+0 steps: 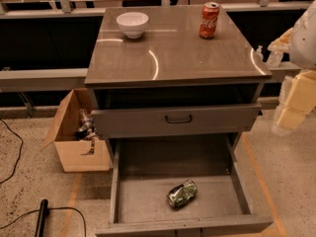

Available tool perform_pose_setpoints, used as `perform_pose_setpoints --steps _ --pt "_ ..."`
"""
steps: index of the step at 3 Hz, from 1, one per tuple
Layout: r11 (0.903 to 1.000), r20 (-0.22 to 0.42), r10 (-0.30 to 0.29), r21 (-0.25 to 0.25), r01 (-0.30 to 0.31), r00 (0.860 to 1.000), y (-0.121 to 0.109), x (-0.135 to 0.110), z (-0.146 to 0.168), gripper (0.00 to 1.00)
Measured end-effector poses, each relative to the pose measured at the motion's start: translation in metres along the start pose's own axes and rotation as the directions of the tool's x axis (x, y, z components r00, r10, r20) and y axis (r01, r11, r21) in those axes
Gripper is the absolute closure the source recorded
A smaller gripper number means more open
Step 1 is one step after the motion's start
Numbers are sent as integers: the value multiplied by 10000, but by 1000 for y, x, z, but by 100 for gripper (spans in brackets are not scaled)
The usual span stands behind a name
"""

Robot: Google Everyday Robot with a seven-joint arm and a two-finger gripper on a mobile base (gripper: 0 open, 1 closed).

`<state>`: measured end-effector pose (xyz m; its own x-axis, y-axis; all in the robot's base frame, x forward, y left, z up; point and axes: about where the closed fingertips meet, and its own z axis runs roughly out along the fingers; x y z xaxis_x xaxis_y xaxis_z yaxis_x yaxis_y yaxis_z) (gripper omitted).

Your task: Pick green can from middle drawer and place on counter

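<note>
The green can (182, 193), dented, green and silver, lies on its side on the floor of the open middle drawer (143, 199), towards the front and about midway across. The counter (173, 53) is the glossy grey-brown top of the grey cabinet. My gripper (290, 113) is at the right edge of the view, beside the cabinet's right side and higher than the counter. It is well above and to the right of the green can and holds nothing that I can see.
A white bowl (132, 23) and a red cola can (209, 19) stand at the back of the counter. A shut drawer front with a dark loop handle (178, 118) sits above the open drawer. A cardboard box (74, 132) and cables (42, 216) lie on the floor to the left.
</note>
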<state>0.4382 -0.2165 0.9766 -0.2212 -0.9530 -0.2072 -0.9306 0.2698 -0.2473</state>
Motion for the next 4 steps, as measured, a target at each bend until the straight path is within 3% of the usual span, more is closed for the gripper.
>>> perform_pose_setpoints --steps 2,3,4 --pt "9999 207 137 -58 -136 9997 -1 0 18 0" --pt "9994 666 -241 -218 256 9975 3 2 63 0" --pt "9935 1431 -1094 -145 1126 9836 10 3 120 0"
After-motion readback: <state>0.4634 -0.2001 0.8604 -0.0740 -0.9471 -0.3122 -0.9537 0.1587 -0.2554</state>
